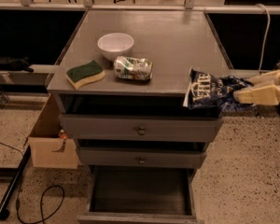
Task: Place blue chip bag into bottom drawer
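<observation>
Gripper at the cabinet's front right corner, jaws pinched on the blue chip bag.

The arm is cut off by the right edge, so only 2 pale fingers show, reaching in level from the right, and they hide the bag's far end. The bag lies half over the corner of the cabinet top, its white lettering facing out. The bottom drawer stands pulled out below, its front cropped by the lower edge, with 2 upper drawers above it. A white bowl, a green sponge and a green-and-white foil bag sit well to the left. A cardboard box stands on the floor.
</observation>
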Controlling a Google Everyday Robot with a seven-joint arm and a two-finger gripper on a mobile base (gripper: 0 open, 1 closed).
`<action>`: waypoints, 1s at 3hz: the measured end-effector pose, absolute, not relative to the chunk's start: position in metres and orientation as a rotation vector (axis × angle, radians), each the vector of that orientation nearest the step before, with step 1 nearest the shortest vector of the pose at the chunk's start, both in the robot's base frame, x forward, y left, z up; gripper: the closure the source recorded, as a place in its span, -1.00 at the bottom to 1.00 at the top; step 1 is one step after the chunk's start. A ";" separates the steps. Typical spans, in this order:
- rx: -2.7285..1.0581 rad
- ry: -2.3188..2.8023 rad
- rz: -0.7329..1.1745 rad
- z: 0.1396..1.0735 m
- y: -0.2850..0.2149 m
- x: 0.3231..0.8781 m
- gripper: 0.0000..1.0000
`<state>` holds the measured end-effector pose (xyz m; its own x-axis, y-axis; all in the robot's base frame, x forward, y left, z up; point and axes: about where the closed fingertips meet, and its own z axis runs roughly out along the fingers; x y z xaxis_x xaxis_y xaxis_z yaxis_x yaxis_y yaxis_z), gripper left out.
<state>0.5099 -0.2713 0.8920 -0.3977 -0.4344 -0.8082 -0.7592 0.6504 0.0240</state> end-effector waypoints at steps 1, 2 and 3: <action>-0.926 2.047 0.502 0.892 -0.271 0.510 1.00; -0.889 2.065 0.509 0.871 -0.280 0.492 1.00; -0.826 2.123 0.524 0.827 -0.295 0.474 1.00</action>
<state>0.4740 -0.2949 0.8270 -0.4821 -0.3819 -0.7885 -0.7052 0.7032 0.0905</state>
